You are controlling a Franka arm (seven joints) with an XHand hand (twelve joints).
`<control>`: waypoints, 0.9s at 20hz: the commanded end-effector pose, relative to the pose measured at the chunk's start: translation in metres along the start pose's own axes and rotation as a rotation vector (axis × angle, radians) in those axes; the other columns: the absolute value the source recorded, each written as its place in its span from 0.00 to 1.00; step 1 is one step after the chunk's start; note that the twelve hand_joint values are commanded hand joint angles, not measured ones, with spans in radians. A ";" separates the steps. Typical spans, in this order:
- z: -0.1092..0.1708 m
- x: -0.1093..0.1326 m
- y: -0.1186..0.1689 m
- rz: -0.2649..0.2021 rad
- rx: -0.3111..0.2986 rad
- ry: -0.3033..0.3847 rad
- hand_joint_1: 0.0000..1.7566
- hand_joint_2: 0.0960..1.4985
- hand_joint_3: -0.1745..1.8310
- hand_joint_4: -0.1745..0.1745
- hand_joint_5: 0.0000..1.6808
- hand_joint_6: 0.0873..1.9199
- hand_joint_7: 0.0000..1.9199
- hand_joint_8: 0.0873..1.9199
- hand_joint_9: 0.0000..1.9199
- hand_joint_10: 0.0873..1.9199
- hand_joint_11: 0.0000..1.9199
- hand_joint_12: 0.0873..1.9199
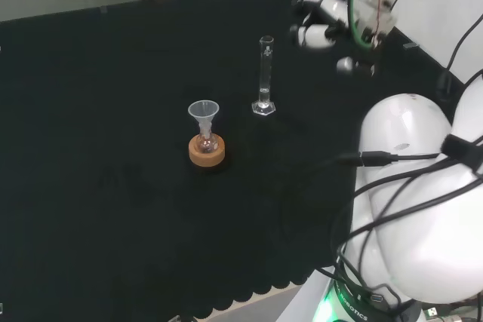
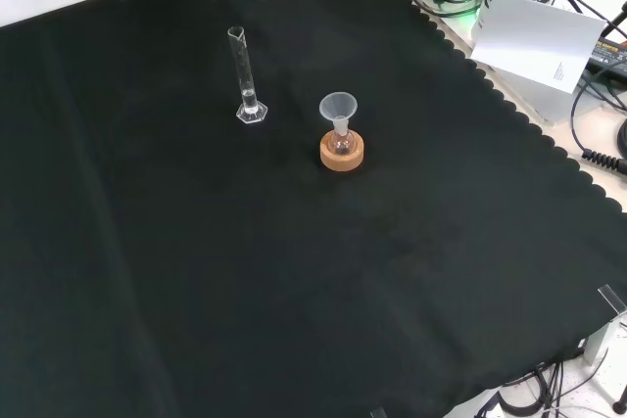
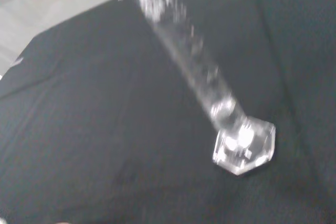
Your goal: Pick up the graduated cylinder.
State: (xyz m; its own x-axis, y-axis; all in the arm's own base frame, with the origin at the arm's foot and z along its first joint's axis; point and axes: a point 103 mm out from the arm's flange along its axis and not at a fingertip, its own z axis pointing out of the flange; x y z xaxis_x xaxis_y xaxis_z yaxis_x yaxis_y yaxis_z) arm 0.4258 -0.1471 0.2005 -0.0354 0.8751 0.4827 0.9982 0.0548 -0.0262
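Approach step: graduated cylinder point(image 1: 265, 75) stands upright on the worktop point(image 1: 113, 186), untouched. Hand point(image 1: 321, 20) hovers well right of it in head view, fingers relaxed, empty. Next, probably: close in and wrap the tube.

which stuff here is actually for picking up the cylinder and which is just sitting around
For the job:
- graduated cylinder, upright on the black cloth, standing free
- hand, to the cylinder's right in the head view, apart from it

Just lying about:
- small flask with a funnel in its neck
- cork ring under the flask
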 end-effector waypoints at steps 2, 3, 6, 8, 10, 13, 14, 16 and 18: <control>0.065 -0.023 -0.007 -0.070 0.039 0.168 0.40 0.72 0.00 0.36 0.23 0.00 0.13 0.31 0.25 0.29 0.15 0.68; 0.067 -0.024 -0.006 -0.073 0.035 0.179 0.40 0.72 0.00 0.36 0.22 0.00 0.12 0.31 0.25 0.29 0.15 0.68; 0.075 -0.027 -0.004 -0.074 0.015 0.225 0.42 0.71 0.00 0.36 0.22 0.00 0.11 0.30 0.24 0.29 0.15 0.67; 0.082 -0.029 -0.002 -0.077 0.011 0.239 0.44 0.69 0.00 0.36 0.22 0.00 0.12 0.31 0.24 0.29 0.14 0.67; 0.089 -0.029 0.002 -0.079 0.007 0.260 0.47 0.68 0.00 0.36 0.23 0.00 0.13 0.31 0.25 0.29 0.14 0.67; 0.099 -0.030 0.008 -0.080 -0.013 0.305 0.50 0.67 0.00 0.36 0.25 0.00 0.14 0.31 0.25 0.29 0.14 0.67; 0.102 -0.030 0.011 -0.081 -0.018 0.320 0.50 0.67 0.00 0.36 0.25 0.00 0.14 0.31 0.26 0.29 0.14 0.67; 0.108 -0.030 0.016 -0.092 -0.023 0.338 0.51 0.67 0.00 0.36 0.25 0.00 0.14 0.31 0.26 0.29 0.14 0.67; 0.113 -0.030 0.019 -0.103 -0.027 0.356 0.51 0.67 0.00 0.36 0.25 0.00 0.14 0.31 0.26 0.29 0.14 0.67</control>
State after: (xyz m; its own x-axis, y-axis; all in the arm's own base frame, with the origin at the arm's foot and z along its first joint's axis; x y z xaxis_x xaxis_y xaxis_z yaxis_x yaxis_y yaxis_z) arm 0.4281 -0.1262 0.1123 -0.0875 0.6993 0.7094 0.9943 0.1054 0.0187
